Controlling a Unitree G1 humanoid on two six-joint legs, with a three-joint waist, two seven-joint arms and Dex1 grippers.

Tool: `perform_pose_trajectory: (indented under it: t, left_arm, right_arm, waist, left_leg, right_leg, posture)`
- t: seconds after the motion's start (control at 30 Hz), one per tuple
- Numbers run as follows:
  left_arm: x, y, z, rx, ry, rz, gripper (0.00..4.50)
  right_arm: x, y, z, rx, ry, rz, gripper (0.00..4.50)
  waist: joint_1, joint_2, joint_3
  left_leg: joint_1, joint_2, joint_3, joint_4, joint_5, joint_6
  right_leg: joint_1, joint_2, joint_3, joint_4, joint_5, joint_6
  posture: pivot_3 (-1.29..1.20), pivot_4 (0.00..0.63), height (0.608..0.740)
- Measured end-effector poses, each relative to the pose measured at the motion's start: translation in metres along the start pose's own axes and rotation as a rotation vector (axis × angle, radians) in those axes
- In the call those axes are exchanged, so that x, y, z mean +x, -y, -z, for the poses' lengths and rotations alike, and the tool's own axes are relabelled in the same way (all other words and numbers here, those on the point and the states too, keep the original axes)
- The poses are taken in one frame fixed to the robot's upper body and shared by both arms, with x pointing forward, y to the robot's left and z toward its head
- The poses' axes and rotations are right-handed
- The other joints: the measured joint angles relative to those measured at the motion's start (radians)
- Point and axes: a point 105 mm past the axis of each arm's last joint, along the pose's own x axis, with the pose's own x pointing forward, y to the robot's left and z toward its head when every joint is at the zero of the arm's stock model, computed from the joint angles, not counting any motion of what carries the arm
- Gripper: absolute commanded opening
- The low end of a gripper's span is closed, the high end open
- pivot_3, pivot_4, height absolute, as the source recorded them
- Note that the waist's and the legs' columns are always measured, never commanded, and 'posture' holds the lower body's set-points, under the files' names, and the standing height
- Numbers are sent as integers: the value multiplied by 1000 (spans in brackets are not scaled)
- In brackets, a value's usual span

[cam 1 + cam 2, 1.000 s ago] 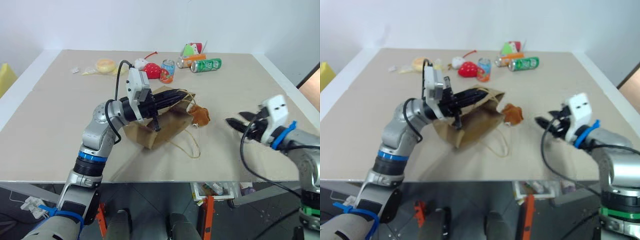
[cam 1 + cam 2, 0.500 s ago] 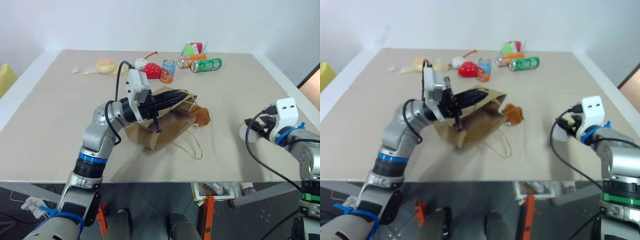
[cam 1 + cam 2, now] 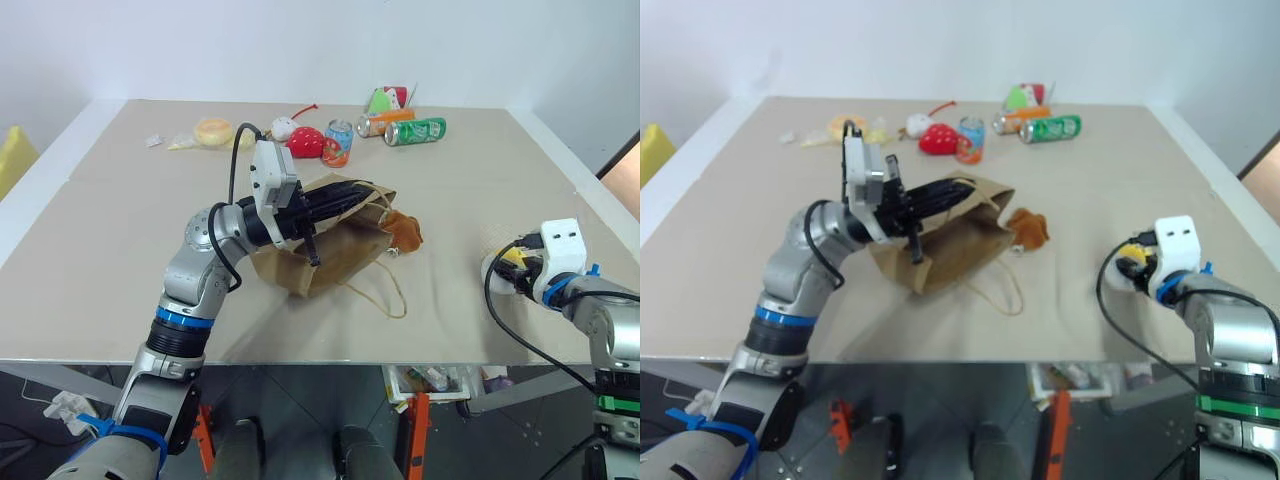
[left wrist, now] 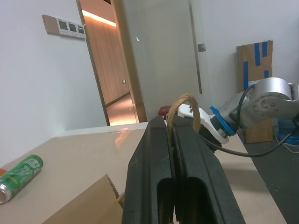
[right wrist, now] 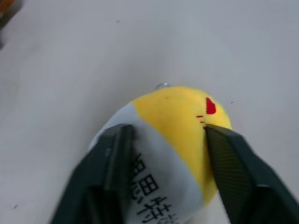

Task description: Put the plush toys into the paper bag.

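Note:
The brown paper bag (image 3: 322, 250) lies on its side mid-table, mouth toward the right. My left gripper (image 3: 362, 196) is shut on its upper twisted handle (image 4: 183, 100), lifting that rim; the other handle (image 3: 388, 296) trails on the table. The brown furry plush toy (image 3: 404, 230) lies just outside the bag's mouth. The white egg plush toy (image 5: 173, 140) with a yellow top and dark lettering rests on the table at the right (image 3: 500, 268). My right gripper (image 5: 167, 134) has a finger pressed on each side of it.
At the far side lie a red strawberry toy (image 3: 307, 143), a small white toy (image 3: 283, 127), an upright can (image 3: 336, 142), two lying cans (image 3: 415, 130), a green-red packet (image 3: 385, 98) and a yellow-orange item (image 3: 212, 131). The table's right edge (image 3: 590, 190) runs close to my right hand.
My right gripper dropped to the table at the right and closed around the egg toy. The left gripper and bag stayed put.

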Motion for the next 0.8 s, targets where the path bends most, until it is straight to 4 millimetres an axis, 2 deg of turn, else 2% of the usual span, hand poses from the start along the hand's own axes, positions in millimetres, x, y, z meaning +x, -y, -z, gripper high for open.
perform_pose_trajectory:
  t: [0.03, 0.07, 0.1, 0.13, 0.3, 0.4, 0.47, 0.53, 0.57, 0.6, 0.67, 0.7, 0.8]
  left_arm:
    - [0, 0, 0, 0, 0, 0, 0]
    - [0, 0, 0, 0, 0, 0, 0]
    - [0, 0, 0, 0, 0, -1, 0]
    - [0, 0, 0, 0, -1, -1, 0]
    - [-1, -2, -1, 4, -5, -2, 0]
    - [-2, -3, -2, 10, -5, -6, 0]
    - [-2, -4, -3, 11, -4, -5, 0]
    - [-1, -3, -3, 11, -2, -2, 0]
    - [-1, -3, -3, 12, -2, -2, 0]
    - [-1, -3, -3, 11, -2, -2, 0]
    - [-1, -4, -3, 12, -2, -2, 0]
    - [-1, -4, -3, 12, -4, -4, 0]
    - [0, -5, -4, 13, -3, -2, 0]
  right_arm:
    - [0, -1, 0, -5, 1, -2, 757]
    - [0, -2, 0, -10, 2, -4, 595]
    - [0, -2, 0, -14, 4, -5, 185]
    - [0, -2, 0, -17, 6, -5, 36]
    - [1, -4, -4, -19, 28, -9, 36]
    - [3, -19, -18, 44, 102, -81, 36]
    - [1, -35, -39, 105, 193, -172, 36]
    - [-12, -48, -74, 128, 325, -270, 36]
    - [-28, -58, -97, 123, 413, -358, 36]
    - [-37, -65, -108, 104, 455, -409, 36]
    - [-52, -81, -115, 69, 492, -519, 36]
    - [-64, -106, -115, 38, 504, -655, 36]
    - [-69, -146, -106, 18, 461, -829, 36]
  waist:
    - [0, 0, 0]
    - [0, 0, 0]
    - [0, 0, 0]
    - [0, 0, 0]
    - [0, 0, 0]
    - [-5, 0, 0]
    - [-12, 2, 1]
    - [-15, 4, 2]
    - [-15, 4, 2]
    - [-15, 4, 2]
    - [-13, 4, 2]
    - [-14, 4, 2]
    - [-14, 4, 2]
  left_leg:
    - [0, 0, 0, 0, 0, 0]
    - [0, 0, 0, 0, 0, 0]
    - [0, 0, 0, 0, 0, 0]
    - [0, 0, 0, 0, 0, 0]
    - [0, 0, 0, 0, 0, 0]
    - [0, 0, 0, 0, 0, 0]
    - [0, 0, 0, 0, 0, 0]
    - [0, 0, 0, -1, 0, 1]
    - [0, 0, 0, -1, 0, 1]
    - [0, 0, -1, -2, 0, 1]
    - [0, 0, -2, -2, 0, 1]
    - [-1, 0, -2, -2, -1, 1]
    - [-1, 0, -2, -2, -1, 1]
  right_leg:
    - [0, 0, 0, 0, 0, 0]
    - [0, 0, 0, 0, 0, 0]
    - [0, 0, 0, 0, 0, 0]
    - [0, 0, 0, 0, 0, 0]
    - [0, 0, 0, 0, 0, 0]
    - [-1, 0, 1, 0, 1, 0]
    - [-1, 1, 1, 0, 2, 1]
    - [-1, 1, 1, 0, 4, 6]
    - [-1, 1, 1, 0, 4, 6]
    - [-1, 1, 0, 0, 3, 6]
    - [-1, 1, 0, 0, 2, 5]
    - [-1, 1, -1, 0, 1, 5]
    - [-1, 1, 0, 0, 1, 5]
  posture:
    - [0, 150, 740]
    - [0, 150, 740]
    - [0, 150, 740]
    - [0, 150, 740]
    - [0, 150, 740]
    - [0, 150, 740]
    - [0, 150, 740]
    - [0, 150, 740]
    - [0, 150, 740]
    - [0, 150, 740]
    - [0, 150, 740]
    - [0, 150, 740]
    - [0, 150, 740]
